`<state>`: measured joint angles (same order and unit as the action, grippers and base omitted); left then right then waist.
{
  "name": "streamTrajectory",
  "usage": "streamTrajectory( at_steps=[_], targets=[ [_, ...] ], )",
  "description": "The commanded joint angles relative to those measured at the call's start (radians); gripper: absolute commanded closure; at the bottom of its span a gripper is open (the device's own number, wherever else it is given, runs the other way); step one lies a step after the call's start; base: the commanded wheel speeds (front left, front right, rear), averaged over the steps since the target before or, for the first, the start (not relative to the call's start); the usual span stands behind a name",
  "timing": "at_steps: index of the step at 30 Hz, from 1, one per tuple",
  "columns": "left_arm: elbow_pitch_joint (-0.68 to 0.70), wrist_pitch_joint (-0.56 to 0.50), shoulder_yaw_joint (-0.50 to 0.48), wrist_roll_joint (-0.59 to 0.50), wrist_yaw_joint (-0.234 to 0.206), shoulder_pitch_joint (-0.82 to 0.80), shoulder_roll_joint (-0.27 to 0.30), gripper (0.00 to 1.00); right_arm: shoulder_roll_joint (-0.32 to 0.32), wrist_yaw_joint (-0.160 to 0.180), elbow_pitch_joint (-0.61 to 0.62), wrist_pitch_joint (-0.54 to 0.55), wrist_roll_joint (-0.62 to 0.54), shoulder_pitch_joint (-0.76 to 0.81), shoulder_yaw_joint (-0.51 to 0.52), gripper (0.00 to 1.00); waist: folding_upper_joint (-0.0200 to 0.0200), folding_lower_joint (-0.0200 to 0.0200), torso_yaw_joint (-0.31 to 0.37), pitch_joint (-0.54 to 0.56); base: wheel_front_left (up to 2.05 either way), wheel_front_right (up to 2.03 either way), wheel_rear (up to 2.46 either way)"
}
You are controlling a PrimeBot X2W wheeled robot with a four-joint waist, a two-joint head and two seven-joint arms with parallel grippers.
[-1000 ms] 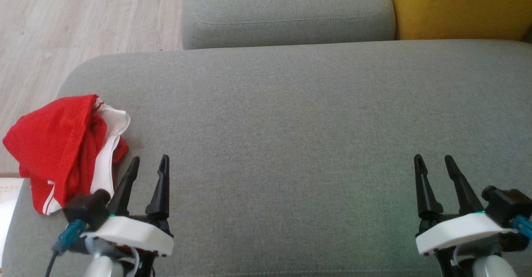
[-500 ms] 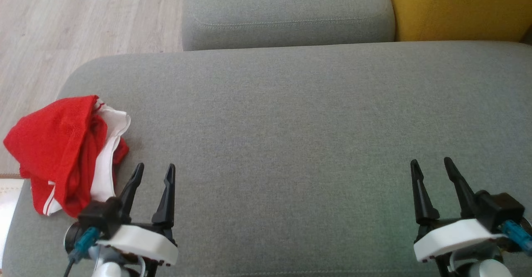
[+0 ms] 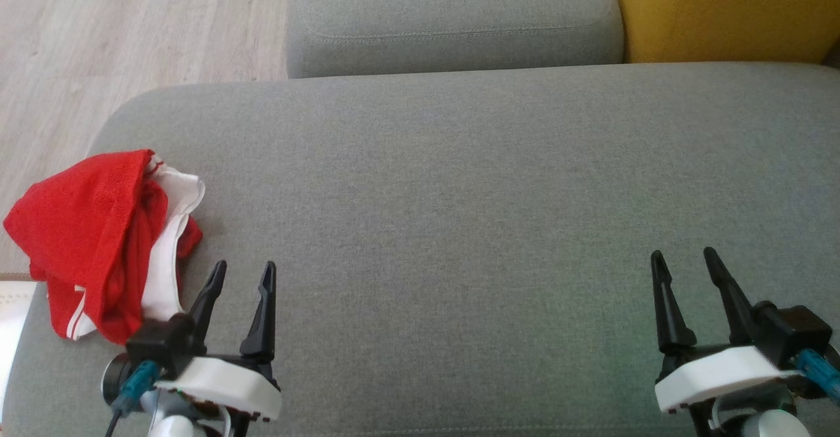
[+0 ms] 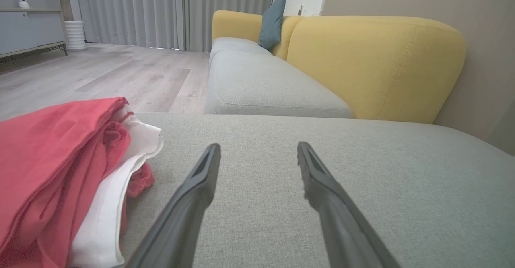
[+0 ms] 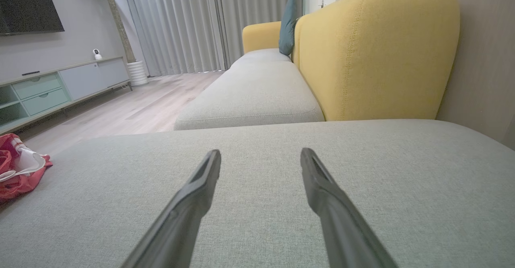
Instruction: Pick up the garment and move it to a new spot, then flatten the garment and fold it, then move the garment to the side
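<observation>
- A crumpled red mesh garment with white panels lies in a loose heap at the left end of the wide grey fabric sofa seat, by its rounded corner.
- The left gripper is low over the seat, just right of the garment. Its two dark fingers are spread apart with nothing between them. Whether the nearer finger touches the white fold cannot be told.
- The right gripper is near the right end of the same seat, well apart from the garment. Its fingers are also spread and empty, pointing across bare grey fabric.
- Beyond the seat lies a second grey seat cushion, with a mustard-yellow upholstered backrest to its right.
- A teal throw pillow leans against the yellow backrest farther along the sofa.
- A white ribbed pot stands on the pale wood-look floor by the grey curtains. It holds a plant with a slim trunk and green leaves at the top.
- A low grey-green sideboard stands along the wall with its drawers closed. The contents of the open compartment at its left end are too dim to make out.
</observation>
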<state>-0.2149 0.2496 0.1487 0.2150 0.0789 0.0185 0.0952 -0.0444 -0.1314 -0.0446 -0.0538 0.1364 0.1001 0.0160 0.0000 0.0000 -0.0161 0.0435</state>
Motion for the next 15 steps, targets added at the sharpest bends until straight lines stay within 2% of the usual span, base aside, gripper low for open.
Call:
streamTrajectory(
  at_steps=[1, 15],
  targets=[
    [0.030, 0.012, -0.038, 0.002, -0.004, -0.038, 0.006, 0.00, -0.006, 0.001, 0.031, -0.014, 0.004, -0.020, -0.018, 0.00, 0.0000, 0.0000, 0.000, 0.000, 0.00, 0.00, 0.00],
    [0.020, 0.012, -0.037, -0.004, -0.015, -0.052, 0.012, 0.00, -0.006, 0.001, 0.031, -0.015, 0.005, -0.025, -0.014, 0.00, 0.0000, 0.0000, -0.021, -0.007, 0.00, 0.00, 0.00]
  ],
)
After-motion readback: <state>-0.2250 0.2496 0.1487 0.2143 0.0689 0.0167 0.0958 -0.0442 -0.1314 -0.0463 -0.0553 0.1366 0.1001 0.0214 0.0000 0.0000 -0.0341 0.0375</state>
